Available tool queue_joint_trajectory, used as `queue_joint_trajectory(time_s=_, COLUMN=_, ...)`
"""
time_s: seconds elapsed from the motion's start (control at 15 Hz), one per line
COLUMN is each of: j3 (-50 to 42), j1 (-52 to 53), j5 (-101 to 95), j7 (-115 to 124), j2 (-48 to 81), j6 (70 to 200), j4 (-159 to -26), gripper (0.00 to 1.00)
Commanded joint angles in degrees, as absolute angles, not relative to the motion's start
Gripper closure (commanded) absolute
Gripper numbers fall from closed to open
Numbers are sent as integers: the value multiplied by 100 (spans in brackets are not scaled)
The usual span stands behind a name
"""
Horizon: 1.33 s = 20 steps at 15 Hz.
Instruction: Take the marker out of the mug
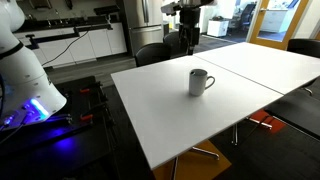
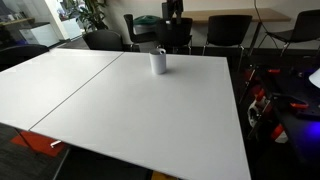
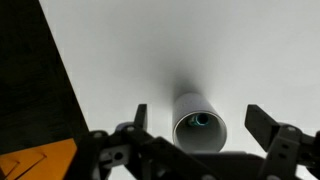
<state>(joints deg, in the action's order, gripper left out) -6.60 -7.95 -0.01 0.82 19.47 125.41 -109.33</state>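
Observation:
The light grey-white mug stands upright on the white table, its handle showing in an exterior view. It also shows far off in an exterior view. In the wrist view I look down into the mug. The marker shows only as a small dark teal round end inside it. My gripper is open, hanging well above the mug with one finger on each side of it in the picture. In both exterior views the gripper is high above the table, apart from the mug.
Black chairs stand around the far side of the table. The table's edge runs close to the mug, with dark floor and an orange object beyond it. A white robot base with blue light stands beside the table.

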Motion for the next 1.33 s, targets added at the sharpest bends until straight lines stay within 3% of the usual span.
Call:
queue_joint_trajectory(time_s=0.0, j3=-603, j1=-930, j5=224, j7=-228, j2=2367, j6=12659, j4=-10581, gripper=0)
queue_joint_trajectory(time_s=0.87, j3=-428, j1=-957, j5=348, j7=-217, j2=3279, j6=13162, j4=-9947, gripper=1)
queue_joint_trajectory(time_s=1.27, j3=-412, j1=-934, j5=333, j7=-158, j2=3303, j6=13134, j4=-9911, gripper=23)
